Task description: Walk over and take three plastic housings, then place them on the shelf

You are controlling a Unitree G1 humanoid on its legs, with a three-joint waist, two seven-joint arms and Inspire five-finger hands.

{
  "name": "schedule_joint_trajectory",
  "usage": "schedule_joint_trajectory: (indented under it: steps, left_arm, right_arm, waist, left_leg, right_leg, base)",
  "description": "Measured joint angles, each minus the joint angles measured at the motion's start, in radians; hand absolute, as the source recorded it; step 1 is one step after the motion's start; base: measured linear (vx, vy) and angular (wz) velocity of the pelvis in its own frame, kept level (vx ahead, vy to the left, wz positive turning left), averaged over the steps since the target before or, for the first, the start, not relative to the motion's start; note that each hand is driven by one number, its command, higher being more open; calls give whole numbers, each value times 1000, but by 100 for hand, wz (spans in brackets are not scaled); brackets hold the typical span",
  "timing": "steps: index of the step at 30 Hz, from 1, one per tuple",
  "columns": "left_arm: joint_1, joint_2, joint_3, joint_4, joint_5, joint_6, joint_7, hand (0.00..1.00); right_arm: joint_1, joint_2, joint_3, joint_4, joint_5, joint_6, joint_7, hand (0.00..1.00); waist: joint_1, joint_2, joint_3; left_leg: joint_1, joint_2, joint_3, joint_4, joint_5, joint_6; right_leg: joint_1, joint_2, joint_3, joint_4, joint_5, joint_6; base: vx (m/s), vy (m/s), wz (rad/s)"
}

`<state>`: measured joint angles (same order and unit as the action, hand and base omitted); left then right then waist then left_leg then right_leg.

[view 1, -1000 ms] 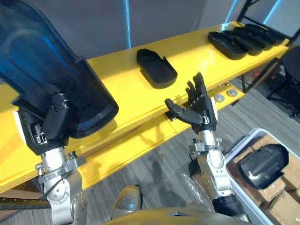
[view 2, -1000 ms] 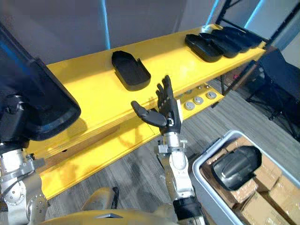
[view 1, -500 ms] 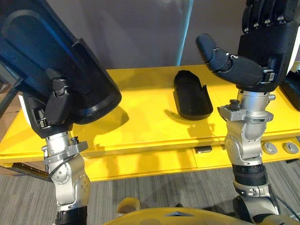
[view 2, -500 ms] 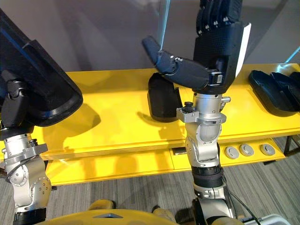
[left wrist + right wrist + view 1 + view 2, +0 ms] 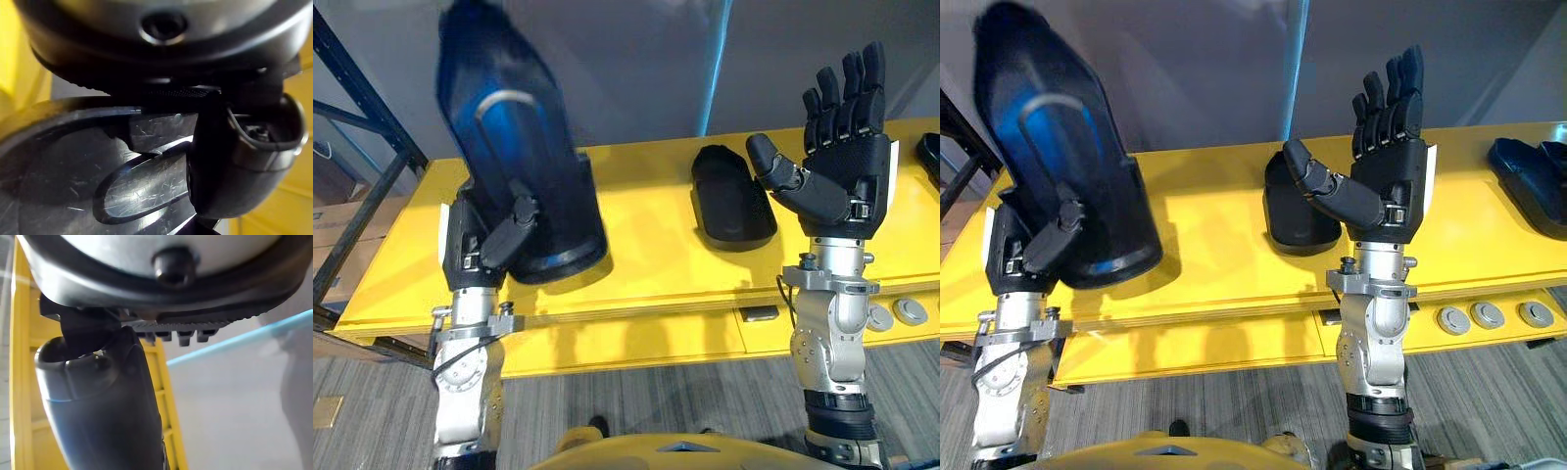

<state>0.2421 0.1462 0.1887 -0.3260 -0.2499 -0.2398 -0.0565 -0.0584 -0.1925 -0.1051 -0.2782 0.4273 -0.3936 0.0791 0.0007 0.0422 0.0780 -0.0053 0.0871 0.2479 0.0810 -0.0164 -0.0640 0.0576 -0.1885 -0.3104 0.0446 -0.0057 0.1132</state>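
A large dark plastic housing [image 5: 514, 157] stands upright over the left part of the yellow shelf [image 5: 636, 245], gripped by my left hand [image 5: 489, 240] with the thumb [image 5: 230, 161] pressed on its shiny face [image 5: 98, 171]. A second dark housing [image 5: 732, 201] lies flat on the shelf's middle. In front of it my right hand [image 5: 842, 162] is raised, fingers straight up, thumb [image 5: 102, 406] spread, holding nothing. More dark housings [image 5: 1528, 176] lie at the shelf's right end.
A dark rack frame [image 5: 362, 147] rises at the far left. Round buttons [image 5: 1487, 316] sit on the shelf's front edge at the right. A grey wall stands behind the shelf, grey plank floor below.
The view has shifted. The housing in my left hand has tipped more upright. My right hand has risen higher and sits farther from the camera, still open.
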Motion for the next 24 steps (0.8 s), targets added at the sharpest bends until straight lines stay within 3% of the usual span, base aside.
schedule_joint_trajectory:
  steps: [4, 7, 11, 15, 20, 24]
  left_arm:
    - [0, 19, 27, 12, -16, 129, -49, 0]
    - [-1, 31, 21, 22, -16, 190, -107, 0]
    - [-50, 75, 12, 91, -18, 203, -116, 0]
    - [-153, 78, 0, 192, -66, 203, -63, 0]
    - [-303, 84, -109, 292, -96, 210, 5, 0]
    - [-403, 89, -134, 398, -111, 215, 52, 0]
  right_arm:
    - [53, 10, 31, 0, -79, 18, -21, 100]
    - [85, 8, 41, 0, -109, 54, -19, 100]
    - [81, -20, 39, 2, -160, 54, -15, 100]
    - [40, -76, 126, 7, -220, 55, 29, 100]
    - [-74, -92, 331, 94, -277, 73, 72, 100]
    - [-130, -114, 382, 131, -318, 78, 85, 100]
  waist:
    - [0, 0, 0]
    - [-4, 1, 0]
    - [-5, 3, 2]
    - [-14, 14, 20]
    - [-20, 20, 85]
    - [-32, 21, 157]
  left_leg:
    - [13, -14, 1, -36, 20, 11]
    - [13, -25, -5, -56, 32, 18]
    - [2, -40, -10, -72, 46, 22]
    - [-18, -42, -12, -71, 55, 27]
    - [-43, -45, -16, -65, 65, 32]
    - [-71, -54, -16, -43, 73, 36]
  right_leg:
    - [9, -8, -1, -28, 18, 5]
    - [6, -18, -8, -29, 22, 10]
    - [-5, -23, -11, -25, 25, 14]
    - [-31, -28, -11, -7, 24, 14]
    - [-78, -39, -6, 49, 11, 4]
    - [-137, -62, 13, 127, -12, 7]
  base:
    - [-53, 27, 0]
    - [-5, 31, 8]
    - [11, 30, 6]
    - [-4, 10, 2]
    - [-45, 10, 2]
    - [-63, 19, 0]
